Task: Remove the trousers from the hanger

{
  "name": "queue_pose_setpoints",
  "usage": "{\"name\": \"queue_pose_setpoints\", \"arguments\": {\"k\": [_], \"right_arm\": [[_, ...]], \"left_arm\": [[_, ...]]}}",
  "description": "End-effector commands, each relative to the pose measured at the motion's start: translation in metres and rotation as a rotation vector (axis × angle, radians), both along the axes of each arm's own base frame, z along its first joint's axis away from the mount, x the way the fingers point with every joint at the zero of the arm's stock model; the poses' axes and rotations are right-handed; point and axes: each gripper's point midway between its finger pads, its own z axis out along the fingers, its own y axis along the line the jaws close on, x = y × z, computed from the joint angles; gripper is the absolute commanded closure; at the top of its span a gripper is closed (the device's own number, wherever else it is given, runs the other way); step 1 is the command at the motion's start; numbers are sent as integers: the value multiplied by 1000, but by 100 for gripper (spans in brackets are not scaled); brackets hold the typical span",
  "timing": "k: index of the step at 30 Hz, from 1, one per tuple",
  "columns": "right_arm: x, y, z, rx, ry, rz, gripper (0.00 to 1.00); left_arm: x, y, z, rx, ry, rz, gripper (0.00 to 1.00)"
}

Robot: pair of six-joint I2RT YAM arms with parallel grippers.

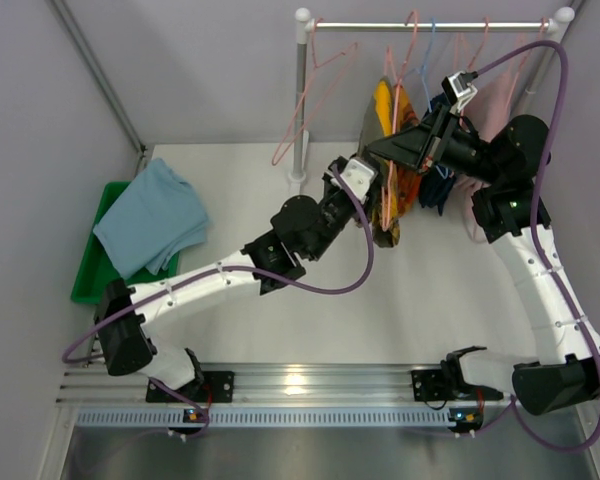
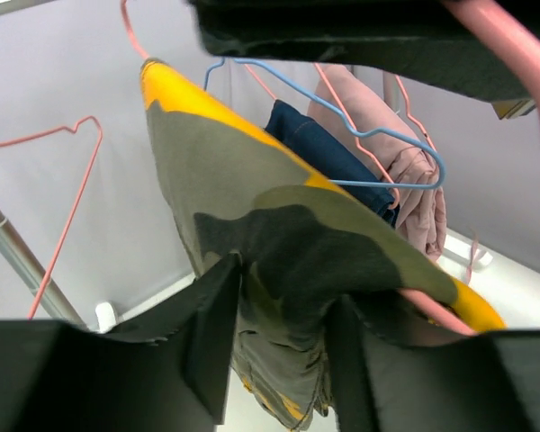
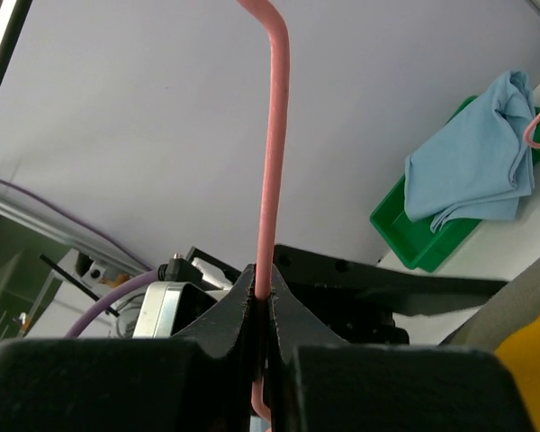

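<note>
Yellow-black trousers (image 2: 252, 198) drape hanger (image 3: 270, 135). Right wrist view: right gripper (image 3: 263, 279) clamps its wire. Left wrist view: left gripper (image 2: 285, 286) straddles them, grip unclear.

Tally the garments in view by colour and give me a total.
light blue pair, in the green bin: 1
yellow blotched pair: 1
orange-red pair: 1
navy pair: 1
pink garment: 1
Total: 5

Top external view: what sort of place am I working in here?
Probably a lab test booth set up for garment handling: plain grey walls close round a white table, a small garment rail stands at the back, and light blue trousers lie over a green bin.
</note>
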Motion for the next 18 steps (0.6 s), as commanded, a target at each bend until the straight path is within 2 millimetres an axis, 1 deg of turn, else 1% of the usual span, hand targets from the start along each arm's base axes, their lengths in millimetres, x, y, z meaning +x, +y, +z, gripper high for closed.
{"name": "queue_pose_setpoints", "arguments": {"k": [1, 2, 3, 5, 7, 8, 9, 10, 12, 13, 14, 16, 18], "right_arm": [[-55, -12, 64, 61, -333, 18, 100], [-55, -12, 64, 61, -333, 18, 100], [-55, -12, 63, 60, -332, 18, 100], [-52, -12, 61, 55, -336, 8, 100], [-43, -14, 53, 47, -305, -12, 100], [-40, -16, 50, 45, -296, -20, 100], [-33, -16, 42, 37, -276, -30, 100], [-24, -21, 36, 27, -253, -58, 100], [-9, -27, 24, 7, -226, -101, 100], [1, -34, 19, -3, -203, -137, 100], [9, -37, 12, -13, -195, -157, 100], [24, -47, 5, -30, -170, -200, 100], [33, -54, -1, -36, -152, -222, 100]], "left_arm": [[6, 7, 43, -95, -84, 1, 58], [6, 6, 44, -83, -78, -5, 64], [5, 4, 45, -87, -74, -20, 77], [2, 4, 47, -78, -71, -34, 89], [-2, 9, 57, -98, -74, -43, 100], [-4, 11, 60, -101, -77, -47, 100], [-7, 13, 62, -99, -78, -52, 100], [-12, 19, 71, -111, -88, -64, 100], [-19, 22, 75, -105, -89, -88, 100], [-24, 28, 83, -115, -99, -100, 100], [-29, 29, 87, -117, -104, -118, 100], [-34, 36, 95, -122, -115, -124, 100], [-35, 41, 100, -119, -125, -116, 100]]}}
